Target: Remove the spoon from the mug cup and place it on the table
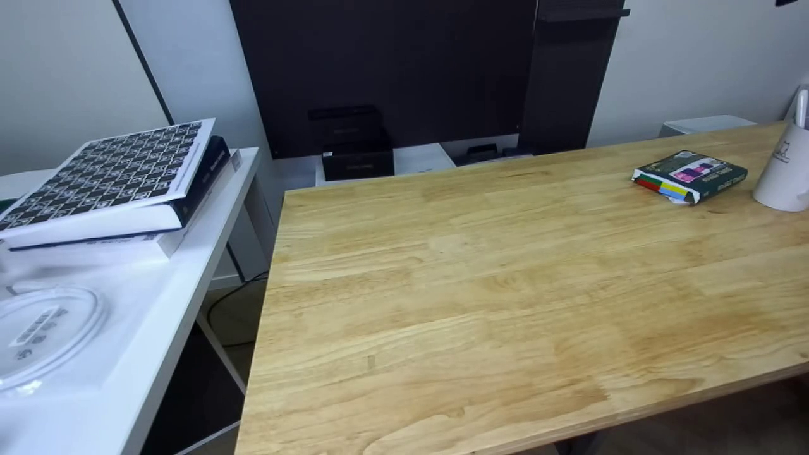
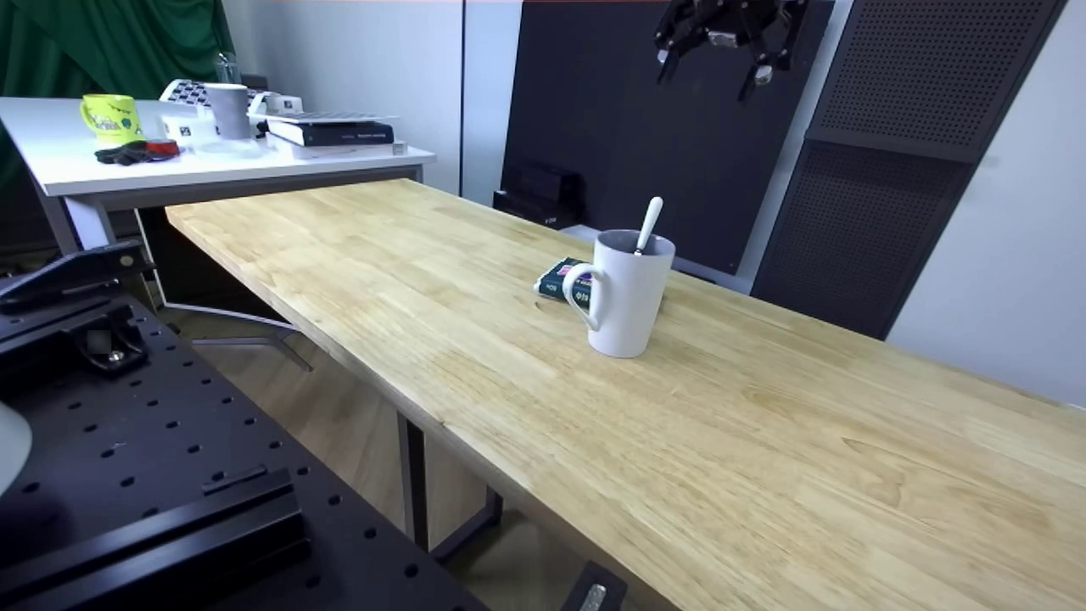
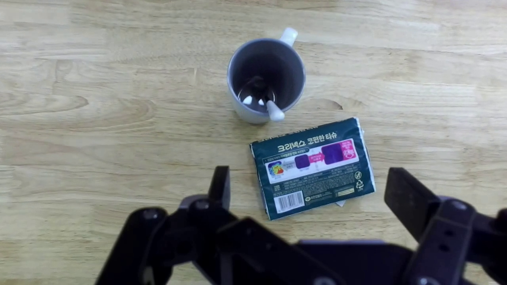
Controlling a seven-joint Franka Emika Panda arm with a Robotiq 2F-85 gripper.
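Both fingers [image 3: 220, 186] of the hand [image 3: 309, 174] stand wide apart, high above the wooden surface [image 2: 475, 373] and well apart from the mug [image 2: 632, 297]. In an exterior view, a black perforated board [image 2: 212, 433] fills the near left, a gap parting it from the wooden surface. The white mug stands upright on the wooden surface, its handle to the left. The spoon [image 2: 650, 222] is in the mug, its white handle sticking up past the rim and tilted right; its lower part is hidden there. The wrist view shows the mug's grey inside from above, with the spoon's handle end reaching over the rim on the near side. Just beyond the mug, partly hidden by it in an exterior view, lies a dark green packet [image 2: 553, 280] with a printed face, the two apart in the wrist view. At the far left a white surface [image 2: 59, 136] carries a yellow-green cup [image 2: 114, 119], a grey cup [image 2: 227, 110] and a stack of books [image 2: 335, 134]. Behind them hangs a green curtain [image 2: 127, 51], while farther right a large dark panel [image 2: 594, 85] stands beyond the wooden surface.
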